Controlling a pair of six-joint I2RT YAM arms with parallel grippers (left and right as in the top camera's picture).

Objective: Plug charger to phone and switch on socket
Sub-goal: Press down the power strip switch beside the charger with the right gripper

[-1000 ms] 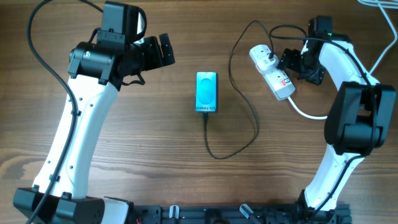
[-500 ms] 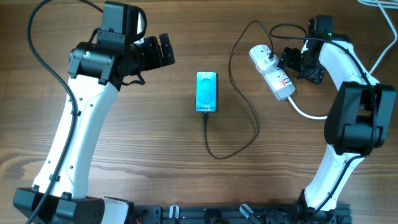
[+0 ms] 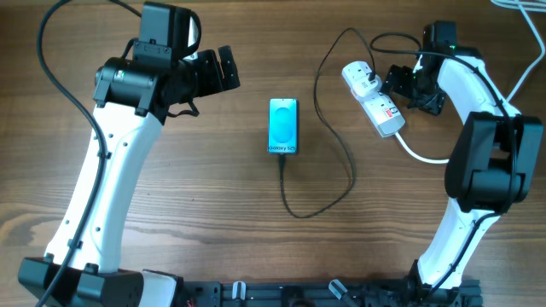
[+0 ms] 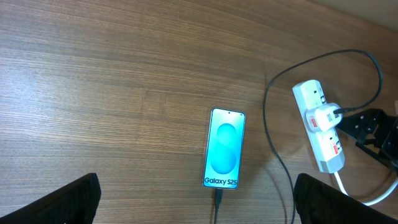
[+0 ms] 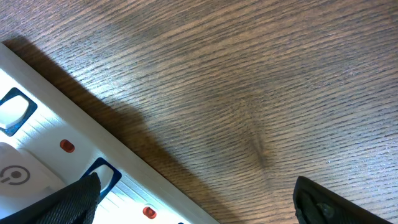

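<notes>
Overhead, thick white cord [image 3: 420, 154] curls beside the socket [image 3: 386, 118]; left pincer [image 3: 220, 70] and right pincer [image 3: 395, 88] both spread.

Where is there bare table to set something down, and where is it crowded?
Bare wood lies between the left gripper and the phone, and below the charger loop. Crowded around the socket, where the right gripper sits.

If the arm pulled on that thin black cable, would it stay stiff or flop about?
Probably floppy: the charger cable lies in loose curves. It looks plugged into the phone, so a tug would likely drag that flat phone across the wooden table rather than lift it.
</notes>
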